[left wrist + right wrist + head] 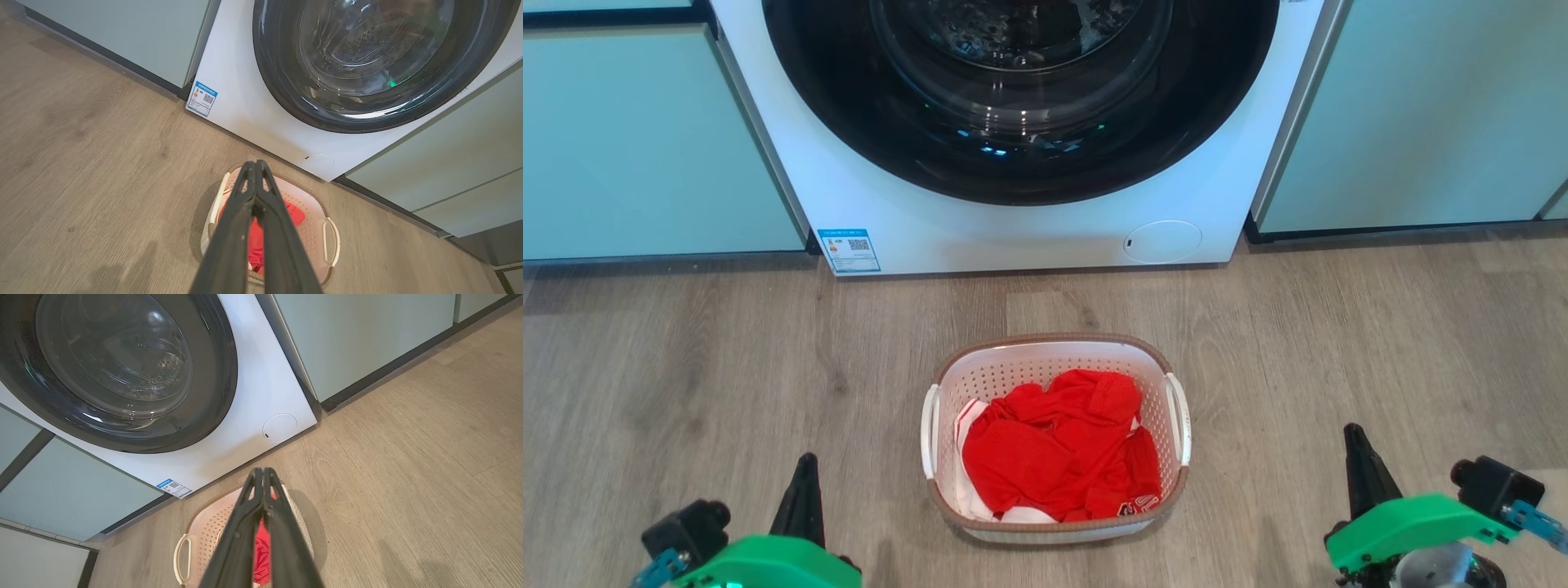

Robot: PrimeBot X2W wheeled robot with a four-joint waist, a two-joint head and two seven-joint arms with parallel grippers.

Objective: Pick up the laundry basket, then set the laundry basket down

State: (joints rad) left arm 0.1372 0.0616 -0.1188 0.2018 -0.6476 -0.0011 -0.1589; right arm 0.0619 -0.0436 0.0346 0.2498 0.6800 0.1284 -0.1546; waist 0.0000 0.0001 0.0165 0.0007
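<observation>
Jaws both closed and empty, either side of laundry basket (1045,337) on floor (686,367) | risk: I lift one handle (1178,416) only, basket tips, red clothes (1054,449) spill.

Bare floor (727,367) lies open on both sides of the laundry basket (1045,337), with room beside each white handle (929,431). The big washing machine (980,233) stands near behind it. Red clothes (1045,449) fill the inside.
</observation>
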